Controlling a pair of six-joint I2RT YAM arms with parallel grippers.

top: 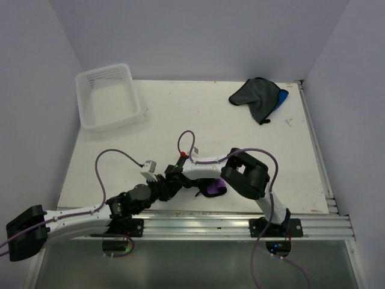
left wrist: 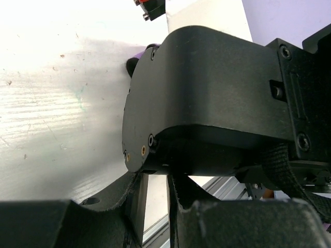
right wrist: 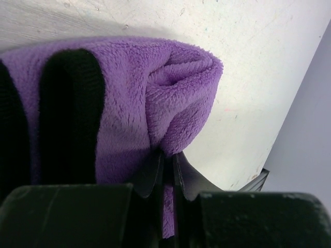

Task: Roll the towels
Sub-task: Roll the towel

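R arm (top: 243, 171) bent low over purple towel (right wrist: 129, 93); R jaws pinched it. L jaws by towel, tips hidden: can't tell.

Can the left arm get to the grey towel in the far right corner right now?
Probably not. The left gripper sits low near the near edge, hard up against the right arm, which crosses its path while pinching the purple towel. The grey towel lies in the far right corner.

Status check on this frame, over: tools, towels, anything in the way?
Right tool pinched shut on rolled purple towel. Left tool state unclear, view blocked by right arm housing. Grey-black towel and blue towel heaped, far right corner.
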